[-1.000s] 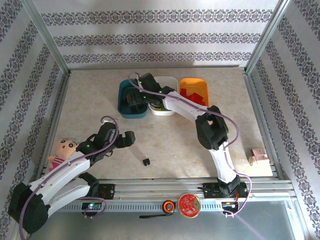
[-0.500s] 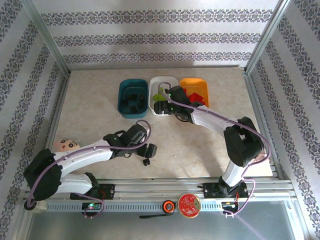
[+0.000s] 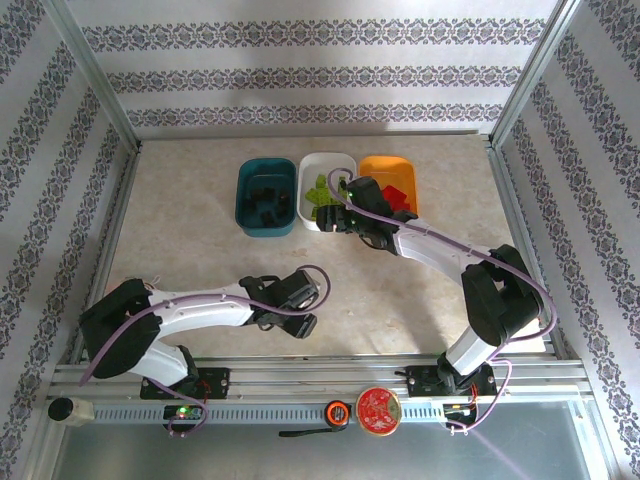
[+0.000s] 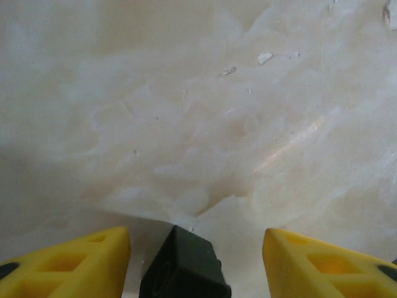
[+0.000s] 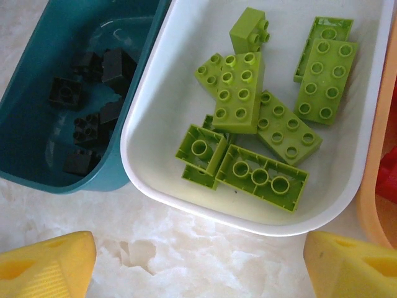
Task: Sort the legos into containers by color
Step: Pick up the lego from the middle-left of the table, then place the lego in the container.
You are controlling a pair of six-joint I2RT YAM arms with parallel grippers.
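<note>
A small black lego (image 4: 186, 267) lies on the marble table between my left gripper's (image 4: 196, 248) yellow fingers (image 4: 74, 264), with a gap on each side; that gripper is open and sits low near the front edge (image 3: 303, 322). My right gripper (image 5: 198, 261) is open and empty over bare table, just in front of the white container (image 5: 205, 208), which holds several lime green legos (image 5: 248, 93). The teal container (image 5: 37, 37) to its left holds several black legos (image 5: 93, 105). The orange container (image 3: 390, 165) holds red legos (image 3: 398, 193).
The three containers stand in a row at the back centre of the table. Aluminium frame rails run along the table's sides and front. A round red tin (image 3: 378, 410) and a small tape measure (image 3: 337, 411) lie on the front rail.
My left arm swung right and came down around the black lego, its jaws narrowing. The right gripper drew back from over the teal container to the table in front of the white one.
</note>
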